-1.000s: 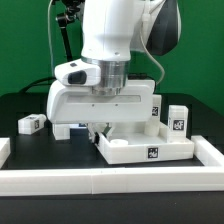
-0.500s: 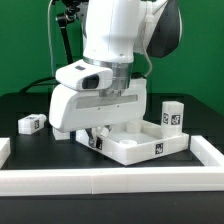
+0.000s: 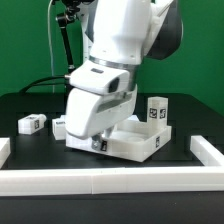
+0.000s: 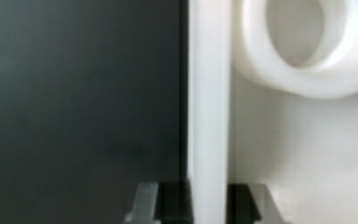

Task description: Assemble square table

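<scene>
Black tabletop (image 3: 20, 102), long white rail wall (image 3: 110, 182) along its near side, green backdrop (image 3: 25, 40) behind

The slab (image 3: 138, 146) sits on the desk (image 3: 22, 105), its rim between the fingers of the end effector (image 3: 97, 143). We see an upright leg (image 3: 157, 110) toward the exterior view's right, a lying leg (image 3: 32, 123) well off toward that view's left, and a rail wall (image 3: 110, 182) in front.

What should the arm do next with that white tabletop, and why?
Probably turn the tabletop until its side lines up with the near rail wall. The gripper is shut on its rim, and it sits skewed, a corner pointing at the rail.
</scene>
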### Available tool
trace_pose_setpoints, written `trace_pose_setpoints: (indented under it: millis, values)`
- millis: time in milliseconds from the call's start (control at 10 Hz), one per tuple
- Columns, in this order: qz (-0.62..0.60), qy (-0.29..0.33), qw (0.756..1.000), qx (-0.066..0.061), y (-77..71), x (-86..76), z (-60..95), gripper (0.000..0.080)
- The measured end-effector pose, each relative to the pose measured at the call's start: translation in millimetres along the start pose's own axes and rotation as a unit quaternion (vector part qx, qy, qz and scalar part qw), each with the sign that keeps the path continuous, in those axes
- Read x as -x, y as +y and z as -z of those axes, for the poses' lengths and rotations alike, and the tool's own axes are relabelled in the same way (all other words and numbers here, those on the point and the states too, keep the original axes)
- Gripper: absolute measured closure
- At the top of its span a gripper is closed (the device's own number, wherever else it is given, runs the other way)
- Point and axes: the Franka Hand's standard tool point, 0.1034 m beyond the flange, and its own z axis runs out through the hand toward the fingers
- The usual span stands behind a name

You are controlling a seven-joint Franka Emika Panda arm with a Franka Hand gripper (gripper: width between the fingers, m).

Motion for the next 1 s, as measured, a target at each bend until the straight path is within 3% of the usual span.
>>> trace_pose_setpoints:
  millis: [300,600,800,1000]
  values:
    - [0.119,-0.015,0.993,0.010,9.3,-22.6,2.6,0.0740]
    - [0.191,-0.026,0.981,0.011,11.6,-14.6,0.4,0.0740]
    - [0.189,-0.024,0.982,0.012,10.9,-17.5,1.3,0.0740]
    - [0.191,-0.025,0.981,0.003,14.0,-38.7,10.4,0.0740]
